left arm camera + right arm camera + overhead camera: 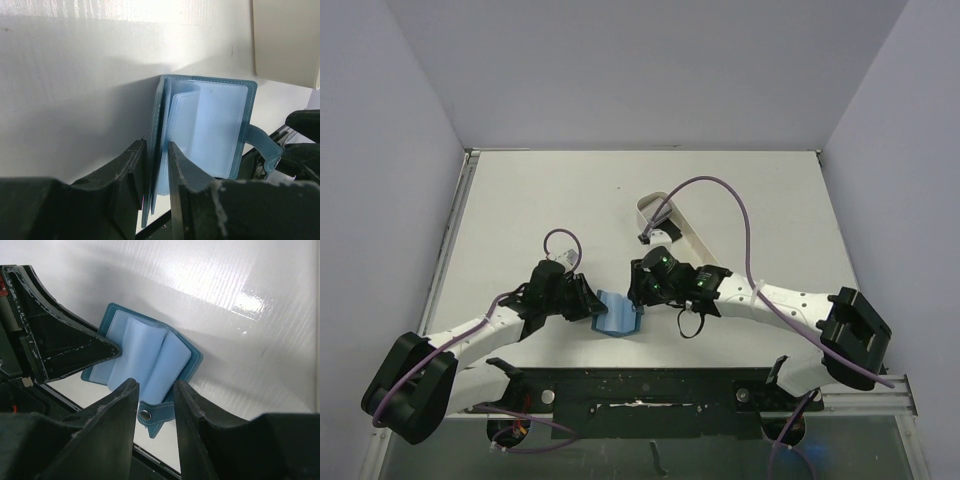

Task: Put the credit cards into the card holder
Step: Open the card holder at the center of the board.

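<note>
The teal-blue card holder (618,314) lies spread open near the table's front edge, between both grippers. My left gripper (157,150) is shut on its left cover, which stands on edge. The pale blue pockets (215,125) fan out to the right. My right gripper (155,390) hangs just above the holder's (145,355) strap with the snap stud (145,414). Its jaws are open and the strap lies between them. No credit cards show clearly; a dark flat shape (662,213) in the white tray may be one.
A long white tray (692,238) stands behind the right arm, and its edge (285,45) shows in the left wrist view. A purple cable (720,190) loops over it. White walls close the table at the back and sides.
</note>
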Available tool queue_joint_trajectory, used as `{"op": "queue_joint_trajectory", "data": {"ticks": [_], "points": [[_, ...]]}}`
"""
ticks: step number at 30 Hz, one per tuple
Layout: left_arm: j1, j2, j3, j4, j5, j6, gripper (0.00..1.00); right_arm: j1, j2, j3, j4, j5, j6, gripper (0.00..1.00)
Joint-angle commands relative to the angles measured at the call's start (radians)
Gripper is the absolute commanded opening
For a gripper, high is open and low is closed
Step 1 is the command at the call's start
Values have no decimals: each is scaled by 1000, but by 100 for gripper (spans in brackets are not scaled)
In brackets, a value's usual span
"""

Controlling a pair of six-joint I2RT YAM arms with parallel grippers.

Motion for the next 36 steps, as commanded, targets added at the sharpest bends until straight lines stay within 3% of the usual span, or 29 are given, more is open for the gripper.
{"op": "queue_joint_trajectory", "data": {"ticks": [1, 4, 12, 18, 24, 28, 36], "points": [[-1, -9, 35, 27, 4, 11, 22, 19, 0, 93, -21, 50, -46, 36], [-2, -12, 40, 28, 9, 13, 22, 40, 6, 134, -44, 79, -69, 34], [-2, -18, 37, 30, 3, 1, 22, 41, 100, 94, 42, -22, -59, 22], [2, -27, 50, -40, -47, -60, 23, 40, 153, 55, 56, -62, -45, 30], [35, -57, 35, -9, 29, -110, 38, 39, 210, 67, 74, -88, -51, 30], [44, -75, 15, 51, 101, -157, 43, 29, 240, 73, 115, -110, -25, 30], [44, -66, 7, 23, 70, -128, 45, 23, 294, 80, 157, -150, -12, 33]]}}
